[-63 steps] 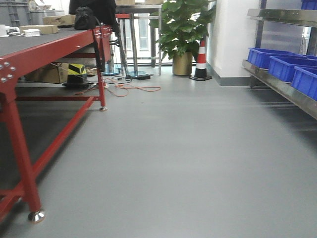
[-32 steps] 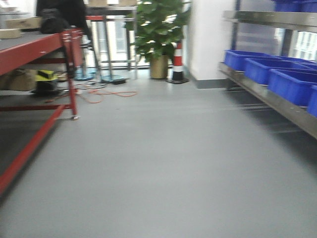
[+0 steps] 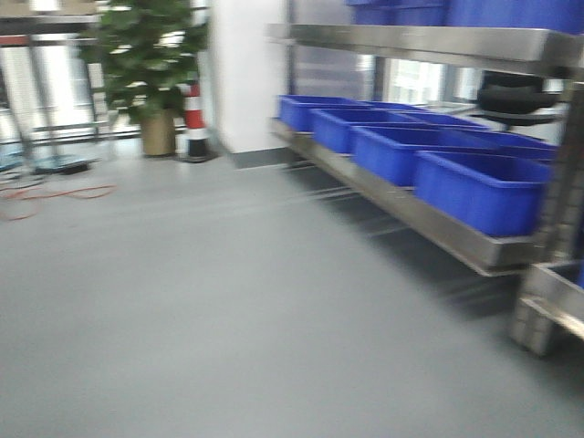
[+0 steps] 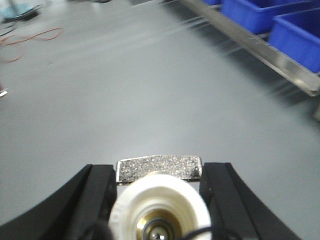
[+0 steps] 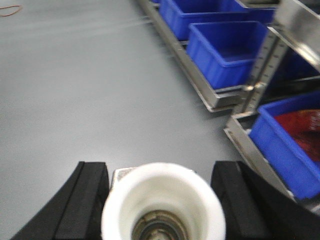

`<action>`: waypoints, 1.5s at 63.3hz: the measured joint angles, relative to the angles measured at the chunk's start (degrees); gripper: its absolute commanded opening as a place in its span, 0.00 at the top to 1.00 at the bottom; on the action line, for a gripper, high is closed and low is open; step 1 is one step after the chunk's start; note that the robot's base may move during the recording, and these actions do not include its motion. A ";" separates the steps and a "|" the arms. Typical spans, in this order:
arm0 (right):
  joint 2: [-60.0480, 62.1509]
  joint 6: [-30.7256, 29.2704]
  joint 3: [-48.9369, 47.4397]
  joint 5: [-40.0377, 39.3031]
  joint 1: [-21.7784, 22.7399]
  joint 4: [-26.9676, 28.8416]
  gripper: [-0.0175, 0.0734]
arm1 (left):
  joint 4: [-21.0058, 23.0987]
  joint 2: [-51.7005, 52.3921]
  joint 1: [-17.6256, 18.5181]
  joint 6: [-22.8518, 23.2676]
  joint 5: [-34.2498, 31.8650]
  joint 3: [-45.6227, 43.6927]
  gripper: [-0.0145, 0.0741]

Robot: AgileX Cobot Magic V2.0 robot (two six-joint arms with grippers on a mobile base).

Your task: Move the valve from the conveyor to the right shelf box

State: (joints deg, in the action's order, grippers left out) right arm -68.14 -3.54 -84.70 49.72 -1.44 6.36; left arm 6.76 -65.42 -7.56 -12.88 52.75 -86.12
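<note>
Fingers (image 4: 97, 192) of the left gripper (image 4: 160, 169) stand black on either side of a white valve (image 4: 160, 197), clenched against its round rim. A brass centre shows in the valve's middle, and a speckled grey block (image 4: 140, 170) sits just behind it. The right gripper (image 5: 160, 167) grasps a second white valve (image 5: 162, 192) the same way, its fingers (image 5: 87, 197) seemingly touching the rim on both sides, though blur softens the edges.

Both valves hang above the grey floor (image 3: 228, 301). To the right runs a steel shelf (image 3: 411, 214), its low tier carrying blue boxes (image 3: 479, 187) side by side. In the right wrist view the end box (image 5: 227, 47) sits beside a shelf post (image 5: 262, 70). Nearby, a lower blue box (image 5: 287, 150) holds something red, too blurred to name. Far back, a potted plant (image 3: 146, 64) stands just beside a red-and-white cone (image 3: 193, 119), and an orange cable (image 3: 55, 194) lies on the floor.
</note>
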 measured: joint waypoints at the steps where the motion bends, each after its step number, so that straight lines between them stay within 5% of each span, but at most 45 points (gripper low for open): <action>1: 0.00 0.00 0.00 0.00 0.00 0.00 0.98 | 0.00 0.00 0.00 0.00 0.00 0.00 0.96; 95: 0.00 0.00 0.00 0.00 0.00 -0.21 0.98 | 0.10 0.00 0.00 0.00 0.00 0.00 0.96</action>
State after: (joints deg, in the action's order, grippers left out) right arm -68.14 -3.54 -84.70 49.72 -1.44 6.15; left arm 6.86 -65.42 -7.56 -12.88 52.75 -86.12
